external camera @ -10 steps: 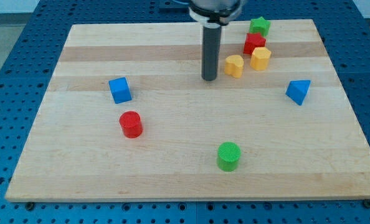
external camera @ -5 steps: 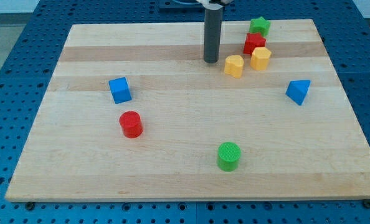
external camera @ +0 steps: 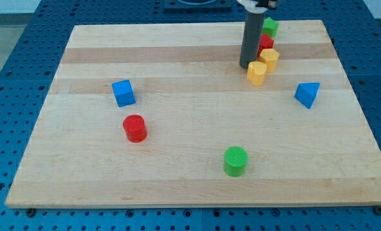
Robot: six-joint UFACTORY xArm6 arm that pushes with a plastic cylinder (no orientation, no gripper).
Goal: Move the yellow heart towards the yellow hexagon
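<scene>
The yellow heart (external camera: 257, 72) lies on the wooden board (external camera: 190, 128) near the view's top right. The yellow hexagon (external camera: 269, 59) sits just up and right of it, almost touching. My tip (external camera: 247, 66) rests on the board right against the heart's upper left side. A red block (external camera: 265, 43) stands behind the hexagon, partly hidden by my rod.
A green star-like block (external camera: 270, 26) is at the top edge behind the red block. A blue triangular block (external camera: 307, 94) lies at the right. A blue cube (external camera: 123, 93) and a red cylinder (external camera: 135, 128) lie at the left. A green cylinder (external camera: 235, 160) is near the bottom.
My tip moved toward the view's top, then swept right to the heart. The heart slid right and slightly down, closer to the hexagon.
</scene>
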